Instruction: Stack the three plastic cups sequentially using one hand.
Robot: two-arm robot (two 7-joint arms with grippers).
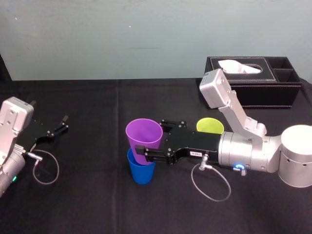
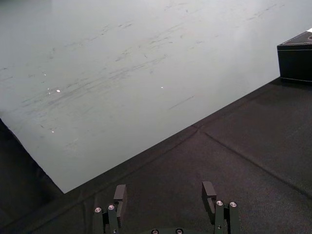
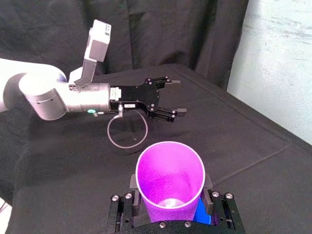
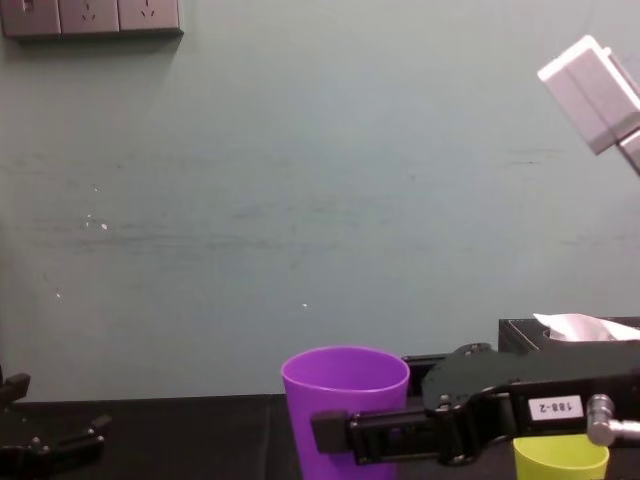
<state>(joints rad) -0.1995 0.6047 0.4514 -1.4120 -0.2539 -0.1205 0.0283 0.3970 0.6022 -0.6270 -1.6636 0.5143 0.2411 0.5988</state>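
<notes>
The purple cup (image 1: 144, 136) sits partly down inside the blue cup (image 1: 141, 171) near the middle of the black table. My right gripper (image 1: 151, 137) reaches in from the right and is shut on the purple cup, one finger on each side of it. In the right wrist view the purple cup (image 3: 169, 178) fills the space between the fingers (image 3: 208, 184), with a bit of the blue cup (image 3: 204, 210) below. The lime yellow-green cup (image 1: 210, 126) stands upright just behind the right wrist, also low in the chest view (image 4: 560, 458). My left gripper (image 1: 57, 127) rests open at the far left.
A black tissue box (image 1: 253, 80) stands at the back right by the wall. A looped cable (image 1: 210, 183) hangs from the right wrist over the cloth. The table's back edge meets a pale green wall (image 4: 300, 200). Bare cloth lies between the two arms.
</notes>
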